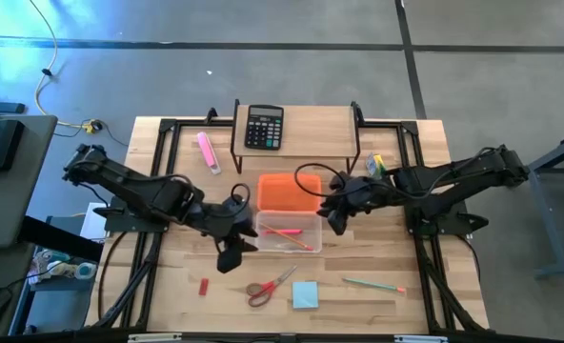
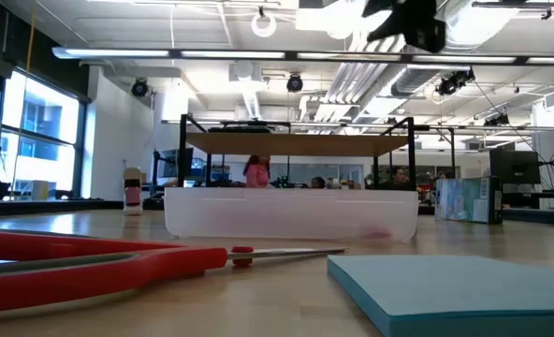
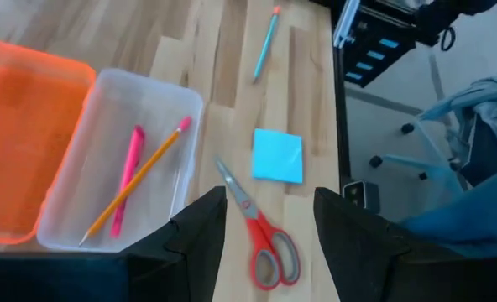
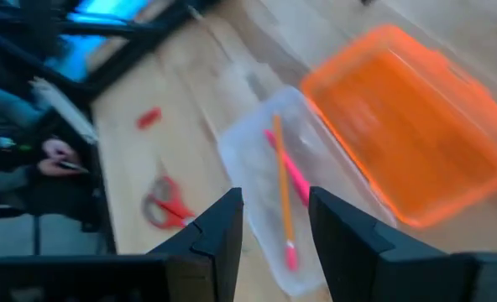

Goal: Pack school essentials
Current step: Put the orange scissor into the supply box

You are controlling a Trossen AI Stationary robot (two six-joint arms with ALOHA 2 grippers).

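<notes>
The clear plastic rectangular box [image 1: 288, 232] lies between the two grippers, with the orange plastic lid or tray [image 1: 288, 191] touching its far side, just beside the right gripper [image 1: 332, 221]. Two things are already packed in the box: a thin orange pencil [image 3: 138, 179] and a pink-red pen [image 3: 128, 177], lying crossed on its floor, the pencil over the pen.

The left gripper [image 1: 231, 250] hangs above the table at the box's left front corner, fingers partly open and holding nothing. The red-handled metal scissors [image 1: 268, 286] lie just ahead of and below it, nearest of all the loose things, and look the likely next pick. The right gripper hovers over the box's right end, fingers parted and likewise empty.

Still outside the box, by falling size: the scissors; the light-blue square sticky-note pad [image 1: 306, 294], just beside the scissors and farther from the left gripper; the thin green pen with a red tip [image 1: 372, 284], on the table in front of the right gripper; the pink highlighter, left of the wooden shelf; the small yellow multicoloured pack [image 1: 376, 165], behind the right arm near the wooden shelf; and the tiny red eraser [image 1: 204, 286], near the front edge, in front of the left gripper.

So I judge the packing well under half done: two items in, at least six left.
</notes>
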